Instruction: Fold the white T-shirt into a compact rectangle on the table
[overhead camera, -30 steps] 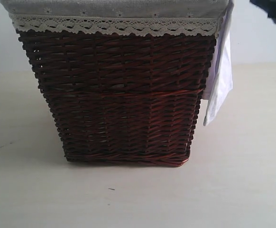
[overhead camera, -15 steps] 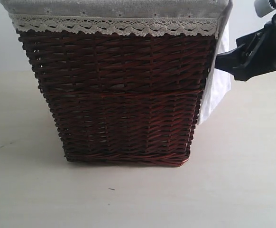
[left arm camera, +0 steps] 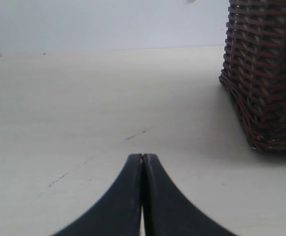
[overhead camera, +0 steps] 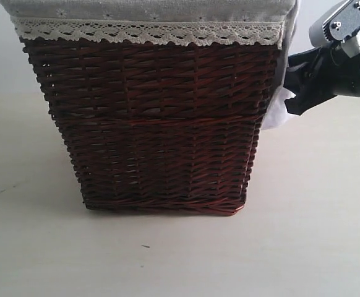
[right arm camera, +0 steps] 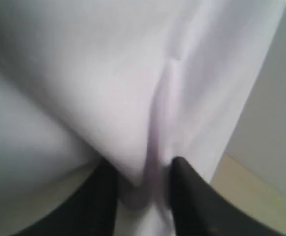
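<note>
1. My right pincer [right arm camera: 144, 172] is pinching a fold of the white T-shirt [right arm camera: 108, 73]. The cloth bunches into a narrow ridge that fills the gap between my two dark fingers [right arm camera: 188, 196].
2. So the shirt lies straight ahead of that pincer and already in it. In the exterior view, a small white bulge [overhead camera: 274, 114] shows where the cloth is pressed between my pincer and the right side wall of the wicker basket [overhead camera: 161, 124].
3. The cloth's long axis runs down that wall from the rim. It hangs over the basket's right edge and is not spread on the table [overhead camera: 316, 235]. My judgement is that the coming move must draw it up and away from the wall, clear of the rim.
4. My left pincer [left arm camera: 142, 158] is pressed together on nothing, well above the table out to the left of the basket. No shirt shows in its view, so my right arm is plainly the nearer one.
5. The shirt looks plain white, thin and soft, with loose creases running into the pinch. No lettering is visible. Most of it is hidden behind the basket wall and its lace-trimmed liner [overhead camera: 149, 9], so I cannot tell which part I hold.
</note>
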Controlling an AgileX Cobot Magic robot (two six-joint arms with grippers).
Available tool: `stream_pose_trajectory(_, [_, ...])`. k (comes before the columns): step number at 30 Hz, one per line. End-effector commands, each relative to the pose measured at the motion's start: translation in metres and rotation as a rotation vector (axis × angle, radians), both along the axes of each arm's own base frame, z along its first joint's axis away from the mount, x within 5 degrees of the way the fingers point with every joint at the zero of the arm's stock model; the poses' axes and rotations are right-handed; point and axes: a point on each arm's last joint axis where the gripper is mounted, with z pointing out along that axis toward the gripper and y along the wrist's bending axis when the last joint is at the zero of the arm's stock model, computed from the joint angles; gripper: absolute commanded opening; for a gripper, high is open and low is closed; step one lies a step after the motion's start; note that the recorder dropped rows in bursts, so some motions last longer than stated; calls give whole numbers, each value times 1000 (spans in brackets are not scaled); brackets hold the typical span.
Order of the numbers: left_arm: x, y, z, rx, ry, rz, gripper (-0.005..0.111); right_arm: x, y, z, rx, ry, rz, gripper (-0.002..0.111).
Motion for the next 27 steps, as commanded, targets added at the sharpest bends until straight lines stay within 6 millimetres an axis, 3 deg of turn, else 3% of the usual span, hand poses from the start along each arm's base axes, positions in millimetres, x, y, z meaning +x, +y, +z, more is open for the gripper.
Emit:
stream_pose_trajectory(1, [0,0,1,-3,-16,1,0,3,-1,-2,-29,-27,8,0])
stream_pose_trajectory(5, [0,0,1,-3,-16,1,0,3,-3,20,-34,-85,-14,0])
stream_pose_trajectory(10, [0,0,1,-3,-16,1,0,-17,-7,91,-4,-273,-77,0])
stream_pose_trajectory(13, [0,0,1,-3,-16,1,0,-33,-16,149,74,-358,-213,0])
stream_pose_trajectory(15, [0,0,1,-3,-16,1,0,-43,-19,173,116,-405,-252,0])
stream_pose_trajectory(20, [0,0,1,-3,-16,1,0,-80,-19,237,231,-570,-239,0])
stream_pose_trajectory(27, [0,0,1,-3,-16,1,0,-157,-8,317,417,-800,-54,0])
